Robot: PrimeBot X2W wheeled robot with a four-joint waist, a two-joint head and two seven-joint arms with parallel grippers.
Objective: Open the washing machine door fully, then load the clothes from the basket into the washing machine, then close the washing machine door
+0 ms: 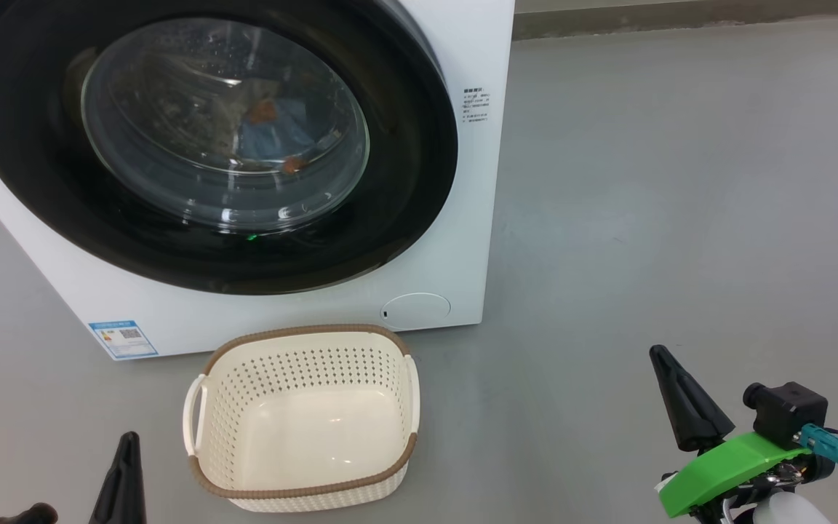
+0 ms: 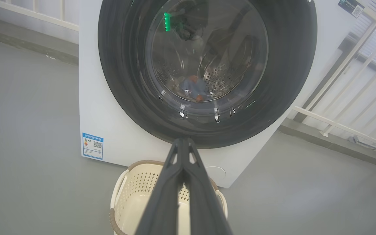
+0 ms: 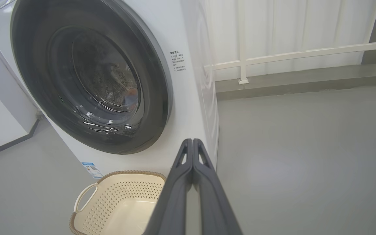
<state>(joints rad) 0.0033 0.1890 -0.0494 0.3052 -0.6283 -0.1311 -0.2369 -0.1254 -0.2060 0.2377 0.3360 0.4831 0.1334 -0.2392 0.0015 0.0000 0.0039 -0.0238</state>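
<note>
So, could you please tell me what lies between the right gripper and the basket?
Only bare grey floor. The head view shows nothing on the stretch from the right gripper to the basket.

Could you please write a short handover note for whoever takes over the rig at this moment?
Left end effector: shut, empty, left of the basket.
Right end effector: shut, empty, to the basket's right.
Clothes: inside the washing machine, visible through the washing machine door, which looks closed.
Basket: empty, on the floor before the machine.
Done: loading, door closing. Left: apparently nothing; perhaps check the latch.
</note>
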